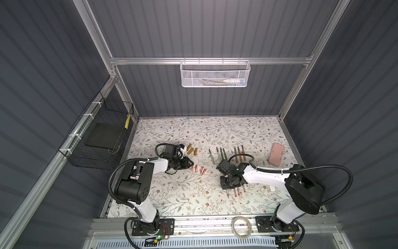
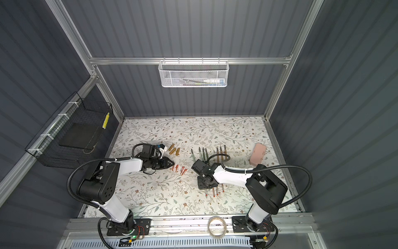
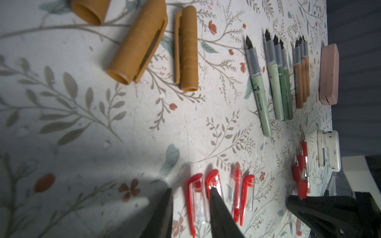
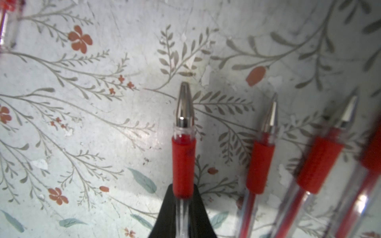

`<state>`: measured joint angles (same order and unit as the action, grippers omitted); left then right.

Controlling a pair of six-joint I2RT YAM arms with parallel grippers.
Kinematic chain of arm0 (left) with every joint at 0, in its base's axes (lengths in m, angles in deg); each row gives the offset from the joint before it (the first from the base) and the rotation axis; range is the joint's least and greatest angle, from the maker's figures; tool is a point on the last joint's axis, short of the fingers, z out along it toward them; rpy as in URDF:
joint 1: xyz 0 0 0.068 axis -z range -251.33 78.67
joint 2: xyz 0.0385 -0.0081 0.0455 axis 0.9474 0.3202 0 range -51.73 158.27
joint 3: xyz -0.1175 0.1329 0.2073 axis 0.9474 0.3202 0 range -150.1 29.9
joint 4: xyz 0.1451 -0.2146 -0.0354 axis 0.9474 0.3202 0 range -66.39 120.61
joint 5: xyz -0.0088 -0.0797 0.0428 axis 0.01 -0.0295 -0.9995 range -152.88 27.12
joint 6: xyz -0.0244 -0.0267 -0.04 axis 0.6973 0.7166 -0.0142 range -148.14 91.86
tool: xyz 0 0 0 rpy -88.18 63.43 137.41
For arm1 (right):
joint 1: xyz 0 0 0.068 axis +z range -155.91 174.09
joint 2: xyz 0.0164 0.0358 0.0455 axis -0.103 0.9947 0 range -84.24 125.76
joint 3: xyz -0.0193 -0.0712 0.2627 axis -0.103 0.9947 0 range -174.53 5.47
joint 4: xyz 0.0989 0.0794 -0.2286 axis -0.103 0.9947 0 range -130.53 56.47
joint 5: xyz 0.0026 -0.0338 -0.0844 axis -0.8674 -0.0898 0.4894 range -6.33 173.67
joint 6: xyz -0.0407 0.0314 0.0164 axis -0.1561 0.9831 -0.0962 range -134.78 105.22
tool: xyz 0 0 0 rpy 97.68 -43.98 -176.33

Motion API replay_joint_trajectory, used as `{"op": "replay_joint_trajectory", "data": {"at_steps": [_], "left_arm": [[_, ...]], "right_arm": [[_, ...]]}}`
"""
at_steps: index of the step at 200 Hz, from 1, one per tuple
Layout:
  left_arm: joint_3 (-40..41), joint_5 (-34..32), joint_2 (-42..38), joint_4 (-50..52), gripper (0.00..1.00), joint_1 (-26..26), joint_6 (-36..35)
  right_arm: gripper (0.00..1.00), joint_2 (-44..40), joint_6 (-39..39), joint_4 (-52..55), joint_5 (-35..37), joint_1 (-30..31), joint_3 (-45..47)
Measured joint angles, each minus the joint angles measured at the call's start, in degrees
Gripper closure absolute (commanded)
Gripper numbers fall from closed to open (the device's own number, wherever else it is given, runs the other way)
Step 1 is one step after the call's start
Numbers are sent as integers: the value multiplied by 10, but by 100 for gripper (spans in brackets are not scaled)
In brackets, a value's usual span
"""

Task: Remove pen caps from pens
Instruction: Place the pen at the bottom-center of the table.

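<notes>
My left gripper (image 3: 191, 189) is open, low over a row of several red-clipped clear pen caps (image 1: 198, 169). One cap (image 3: 194, 182) lies on the table between its jaws, and a second cap (image 3: 213, 178) is partly behind one finger. My right gripper (image 4: 183, 192) is shut on a clear pen with a red grip (image 4: 183, 164), its metal tip bare. More red pens (image 4: 260, 169) lie beside it. Three gold-brown caps (image 1: 191, 149) lie apart near the left wrist. Green pens (image 1: 220, 154) and gold-brown pens (image 1: 239, 153) lie uncapped in rows.
A pink case (image 1: 275, 154) lies at the right of the floral table (image 1: 172, 194). A white device (image 3: 328, 151) sits near the right arm. A tape roll (image 1: 242, 226) lies on the front rail. A black wire basket (image 1: 101, 133) hangs left, a white mesh basket (image 1: 215, 73) on the back wall.
</notes>
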<state>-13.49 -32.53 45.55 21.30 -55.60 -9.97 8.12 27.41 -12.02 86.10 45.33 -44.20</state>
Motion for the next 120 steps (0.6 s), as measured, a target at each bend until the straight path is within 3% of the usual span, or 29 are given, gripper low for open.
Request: {"op": "replay_joint_trajectory", "data": {"at_steps": [31,57,86,120], "left_arm": [[0,-5,-5,1,60,0,0],[-4,-8,-13,14,38,0,-13],[-42,-32,-18,54,24,0,-49],[-79,-53,-38,82,19,-7,-86]], "right_arm": [[81,3,-4,4,9,0,-3],[74,6,-6,6,15,0,-7],[72,5,-6,5,21,0,-6],[72,0,-12,17,32,-1,-7]]}}
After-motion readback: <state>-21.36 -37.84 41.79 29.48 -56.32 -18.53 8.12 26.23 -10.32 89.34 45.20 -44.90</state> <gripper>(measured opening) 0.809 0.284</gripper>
